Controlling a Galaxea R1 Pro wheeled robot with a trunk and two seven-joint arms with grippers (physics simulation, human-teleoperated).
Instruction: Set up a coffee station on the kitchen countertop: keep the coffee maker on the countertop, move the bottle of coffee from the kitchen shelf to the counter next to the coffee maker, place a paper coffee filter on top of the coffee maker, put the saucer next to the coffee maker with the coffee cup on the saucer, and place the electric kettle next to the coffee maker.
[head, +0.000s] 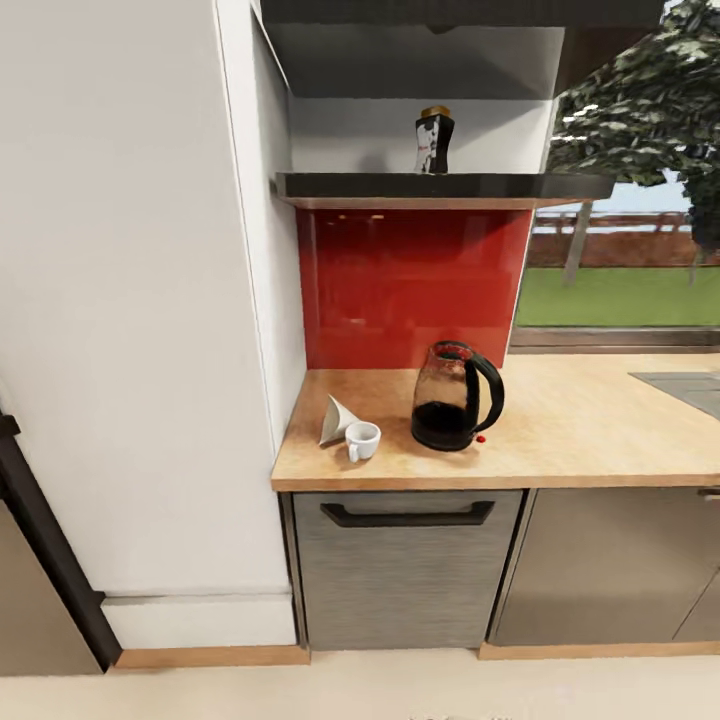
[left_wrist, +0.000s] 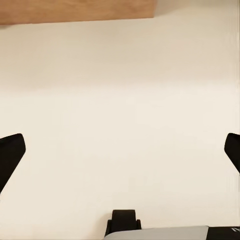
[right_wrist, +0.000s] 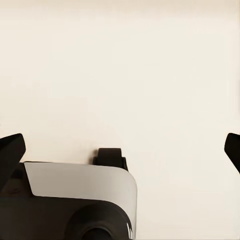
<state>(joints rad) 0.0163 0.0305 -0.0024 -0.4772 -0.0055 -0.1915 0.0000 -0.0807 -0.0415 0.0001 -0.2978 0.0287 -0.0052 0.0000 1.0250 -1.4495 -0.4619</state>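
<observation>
On the wooden countertop stands a glass electric kettle with a black handle and base. Left of it a white paper coffee filter lies on its side, touching a small white coffee cup. The dark bottle of coffee with a gold lid stands on the dark shelf above. My left gripper is open, its black fingertips spread wide over beige floor. My right gripper is open too, with fingertips wide apart over the floor and part of the robot's base.
A tall white wall panel borders the counter's left end. A grey drawer front with a black handle sits below. A red backsplash backs the counter, a window lies to the right, and a grey inset is at the far right.
</observation>
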